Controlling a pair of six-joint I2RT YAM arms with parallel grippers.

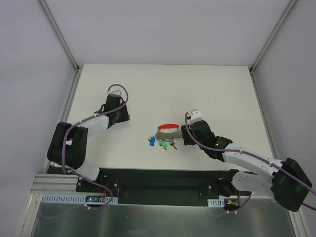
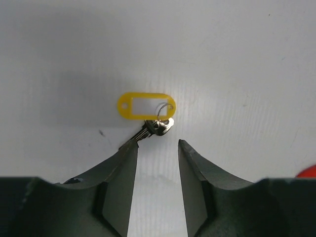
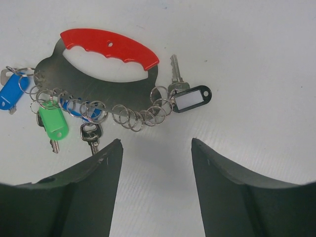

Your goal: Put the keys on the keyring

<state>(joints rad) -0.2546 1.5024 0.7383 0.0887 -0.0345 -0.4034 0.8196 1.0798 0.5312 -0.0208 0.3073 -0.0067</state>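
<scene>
A lone key with a yellow tag [image 2: 146, 106] lies flat on the white table, its silver blade [image 2: 148, 131] pointing at my left fingertip [image 2: 129, 154]. The left gripper [image 2: 157, 145] hovers just short of it, open, nothing between the fingers. The keyring [image 3: 111, 47], a red grip on a grey plate with a chain of small rings [image 3: 133, 117], lies ahead of my right gripper [image 3: 155, 143], which is open and empty. On the rings hang a blue-tagged key [image 3: 10, 94], a green one [image 3: 53, 123], a dark-tagged one [image 3: 191, 98] and a second blue-tagged key [image 3: 90, 136].
In the top view the keyring [image 1: 168, 127] sits mid-table, with the right gripper [image 1: 185, 134] at its right. The left gripper [image 1: 123, 112] is about a hand's width to its left. Grey walls enclose the white table [image 1: 163, 84] on three sides.
</scene>
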